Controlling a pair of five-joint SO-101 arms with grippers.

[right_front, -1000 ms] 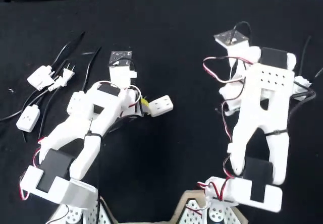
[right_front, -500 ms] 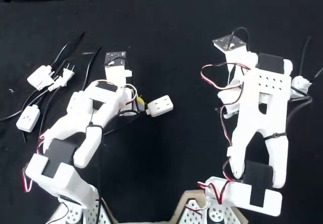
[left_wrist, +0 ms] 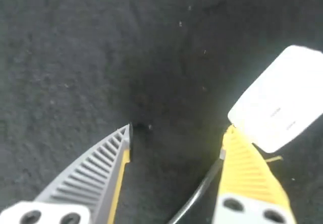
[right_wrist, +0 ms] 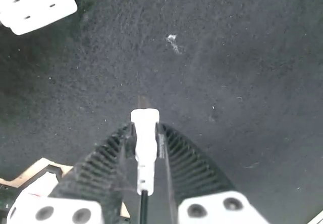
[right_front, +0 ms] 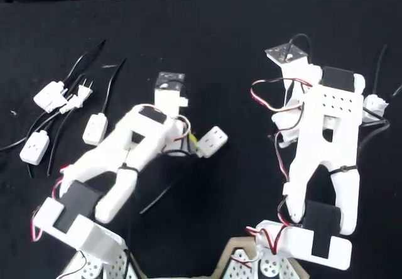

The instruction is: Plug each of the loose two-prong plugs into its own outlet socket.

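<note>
Over on the right of the black table [right_front: 207,34], the white plug [right_wrist: 145,120] was gripped tight in the right gripper [right_wrist: 145,133]. Its nose was pointed forward past the fingertips, and its black cable was trailed back between the jaws.

The outlet socket [right_front: 212,141] was seen in the high view at about 9 o'clock from the right arm, across a bare stretch of cloth. Its long axis was laid roughly from 8 to 2 o'clock.

The left gripper [left_wrist: 177,132] was spread wide open with nothing held. That same socket was found just beside, perhaps touching, the tip of its yellow finger [left_wrist: 242,158], so the left arm was judged much the nearer.

A sideways carry toward 9 o'clock was judged to be needed, with the plug turned to face the slotted side.

Open room was noted between the arms. The spare sockets [right_front: 34,147] and another loose plug [right_front: 85,90] were left far off toward the table's 9 o'clock edge.
</note>
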